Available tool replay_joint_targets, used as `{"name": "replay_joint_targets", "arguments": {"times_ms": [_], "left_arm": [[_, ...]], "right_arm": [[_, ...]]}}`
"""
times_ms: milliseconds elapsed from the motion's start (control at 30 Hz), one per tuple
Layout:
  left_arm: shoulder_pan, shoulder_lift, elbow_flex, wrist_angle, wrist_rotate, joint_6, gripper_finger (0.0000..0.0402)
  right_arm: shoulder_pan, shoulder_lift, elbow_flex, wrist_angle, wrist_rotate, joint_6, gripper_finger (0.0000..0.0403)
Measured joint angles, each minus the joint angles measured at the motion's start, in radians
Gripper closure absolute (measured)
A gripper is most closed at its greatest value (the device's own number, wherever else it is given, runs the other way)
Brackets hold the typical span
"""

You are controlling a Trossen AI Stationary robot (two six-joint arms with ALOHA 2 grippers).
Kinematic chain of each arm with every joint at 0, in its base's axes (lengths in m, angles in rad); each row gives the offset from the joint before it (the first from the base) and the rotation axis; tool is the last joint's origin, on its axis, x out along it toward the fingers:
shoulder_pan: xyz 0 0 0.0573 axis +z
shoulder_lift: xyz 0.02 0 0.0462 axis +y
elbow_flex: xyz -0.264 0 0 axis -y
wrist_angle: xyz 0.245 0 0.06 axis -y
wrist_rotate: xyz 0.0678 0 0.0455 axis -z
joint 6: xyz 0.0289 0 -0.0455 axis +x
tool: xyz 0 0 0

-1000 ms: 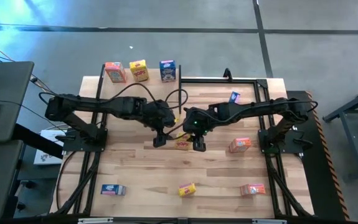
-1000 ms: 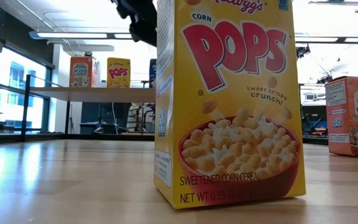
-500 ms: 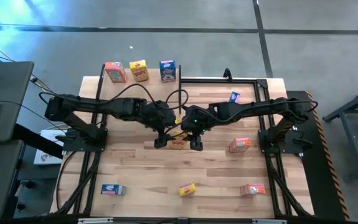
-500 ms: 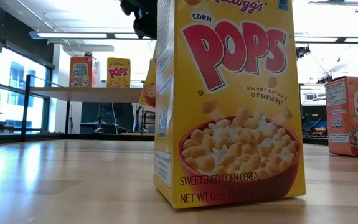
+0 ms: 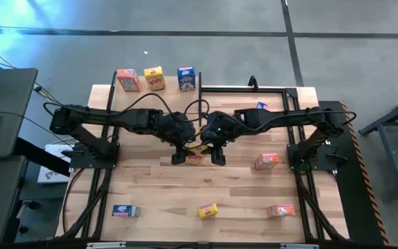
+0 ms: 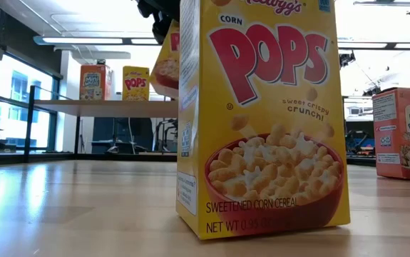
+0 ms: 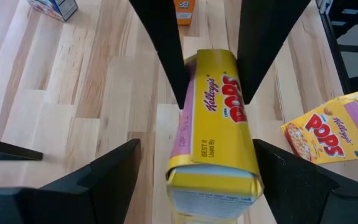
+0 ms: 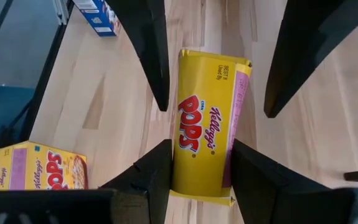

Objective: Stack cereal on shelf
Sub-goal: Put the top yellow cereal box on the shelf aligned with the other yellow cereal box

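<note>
Holding: the right tool [image 8: 200,152] pinched the held yellow box [image 8: 207,124] by its two long sides, up above the middle of the surface [image 5: 150,181].
Left tool: the left tool [image 7: 195,155] was spread wide, with one finger on each side of the same box. It did not look like it was touching the box.
Where the arms were: both arms met in the middle, tool facing tool, with the box between them.
Best guess: it looked like the box was being passed from the right arm to the left arm.
Done so far: three boxes stood in a row on the shelf [image 6: 69,107]: the red shelf box [image 5: 127,79], the yellow shelf box [image 5: 154,78] and the blue shelf box [image 5: 186,78].
Left to do: six boxes were not on the shelf yet, counting the one in the air.
On the surface: the far blue box [image 5: 261,107], the right red box [image 5: 266,160], the near blue box [image 5: 125,211], the near yellow box [image 5: 207,210] and the near red box [image 5: 280,210].
How far along: about a third was done.
</note>
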Motion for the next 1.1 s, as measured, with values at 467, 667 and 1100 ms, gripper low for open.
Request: {"name": "replay_joint_targets", "arguments": {"times_ms": [467, 667, 1100], "left_arm": [[0.0, 0.0, 0.0, 0.015, 0.014, 0.001, 0.0122], [0.0, 0.0, 0.0, 0.017, 0.029, 0.024, 0.0169], [0.0, 0.0, 0.0, 0.02, 0.031, 0.026, 0.0238]], "right_arm": [[0.0, 0.0, -0.002, -0.017, 0.0, 0.011, 0.0263], [0.0, 0.0, -0.002, -0.015, -0.001, 0.011, 0.0263], [0.0, 0.0, -0.002, -0.015, -0.002, 0.012, 0.0263]]}}
